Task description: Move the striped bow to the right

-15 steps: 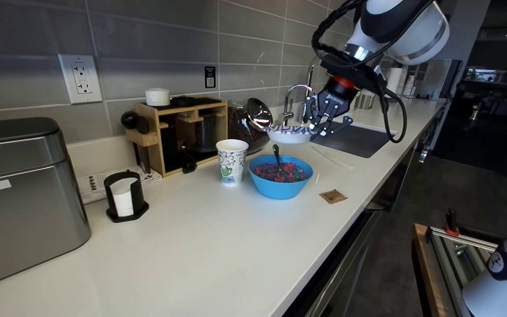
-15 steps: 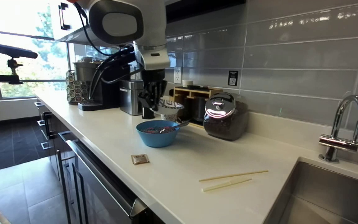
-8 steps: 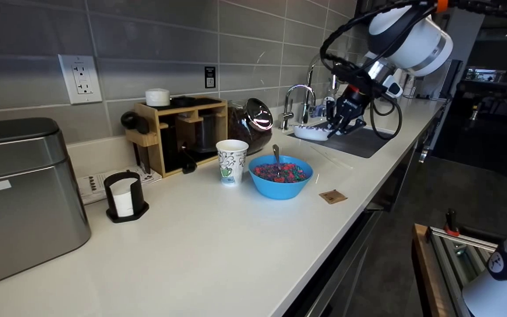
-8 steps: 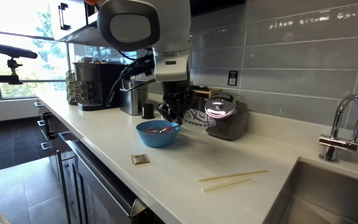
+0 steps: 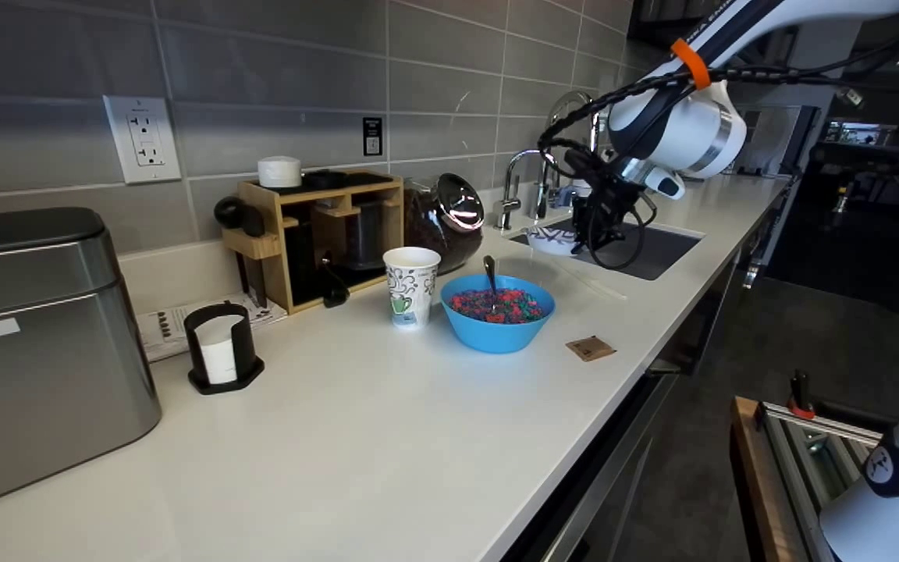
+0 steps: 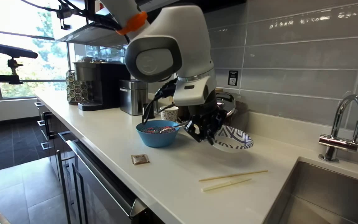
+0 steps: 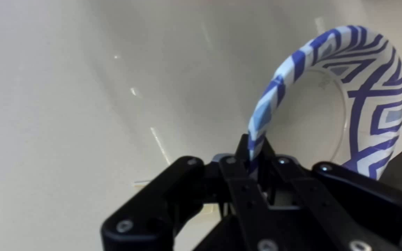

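While hand [image 7: 255, 150] grips striped bowl [image 7: 368, 94], 2 sticks [image 6: 218, 186] lie nr sink [image 6: 325, 183].

Long white tabletop [image 5: 356, 437] with inset sink [image 6: 328, 182].
On it: a blue bowl [image 5: 496, 337] beside a patterned paper cup [image 5: 410, 289], a wooden organizer [image 5: 332, 226], a jar [image 5: 430, 226] and a metal bin [image 5: 44, 367]; a brown packet [image 5: 590, 348] lies near the front edge, two pale sticks [image 6: 233, 175] near the sink.
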{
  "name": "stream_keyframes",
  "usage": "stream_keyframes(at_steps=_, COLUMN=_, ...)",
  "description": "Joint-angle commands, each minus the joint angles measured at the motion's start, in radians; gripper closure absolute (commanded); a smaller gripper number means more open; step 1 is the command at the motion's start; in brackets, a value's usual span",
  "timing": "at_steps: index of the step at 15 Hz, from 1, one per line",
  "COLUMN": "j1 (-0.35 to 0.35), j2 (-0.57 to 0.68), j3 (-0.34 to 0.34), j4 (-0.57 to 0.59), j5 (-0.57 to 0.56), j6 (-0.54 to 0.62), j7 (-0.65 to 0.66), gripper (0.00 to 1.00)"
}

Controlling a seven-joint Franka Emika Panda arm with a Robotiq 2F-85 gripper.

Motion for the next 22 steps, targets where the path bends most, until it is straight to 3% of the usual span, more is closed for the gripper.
stream_keyframes(at_steps=1, j1=-0.019, j2=0.156, j3=0.008, j4=0.089, j5=-0.079, j6=0.091, j7=0.107, gripper=0.99)
stream_keyframes(at_steps=10, j1=0.029, j2=0.338, j3=-0.071, j4=0.23, j5=-0.291, j6=0.171, j7=0.171, gripper=0.99)
stream_keyframes(at_steps=12, j1=0.024, j2=0.35, j3=-0.057, j4=0.248, j5=-0.277, j6=0.19, j7=0.146, gripper=0.99)
stream_keyframes(at_steps=13, j1=0.07, j2=0.361, j3=-0.087, j4=0.26, j5=-0.211, j6=0.198, j7=0.089, gripper=0.99)
stream_keyframes(at_steps=22, j1=0.103, j2=0.421, j3=-0.058, j4=0.324, j5=-0.078, j6=0.194, j7=-0.04, gripper=0.99)
